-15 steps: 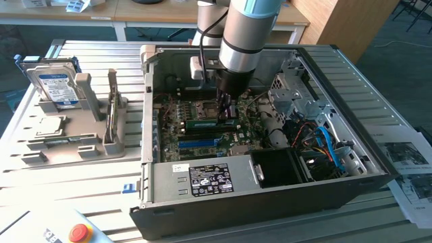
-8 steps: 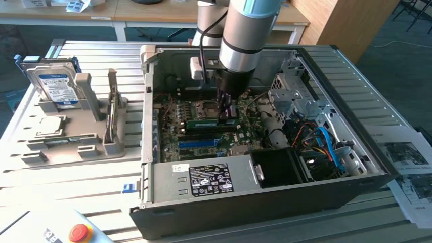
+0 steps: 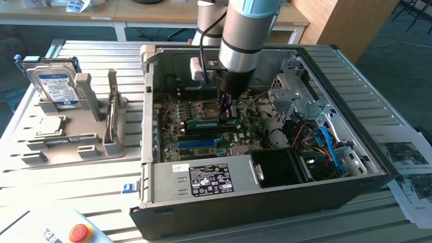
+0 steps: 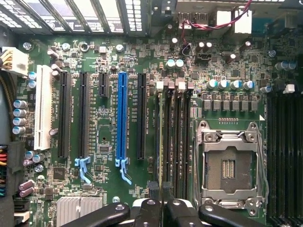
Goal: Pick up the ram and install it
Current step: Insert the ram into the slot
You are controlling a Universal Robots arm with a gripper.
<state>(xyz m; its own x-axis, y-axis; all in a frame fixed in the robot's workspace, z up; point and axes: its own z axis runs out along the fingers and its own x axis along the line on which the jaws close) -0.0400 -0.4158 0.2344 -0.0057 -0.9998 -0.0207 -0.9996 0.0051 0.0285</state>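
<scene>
One stick, the ram (image 3: 202, 123), sits directly under the gripper (image 3: 227, 115), jaws nearly closed pinching its top edge; long axis runs along the memory slots (image 4: 177, 137)

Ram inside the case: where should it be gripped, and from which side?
Take the ram by its top long edge, near mid-length, from straight above, pinching its two flat faces. It stands on edge, thin and long, with its lower edge toward the board, so only the top is free. The gripper seems shut on it that way.
</scene>
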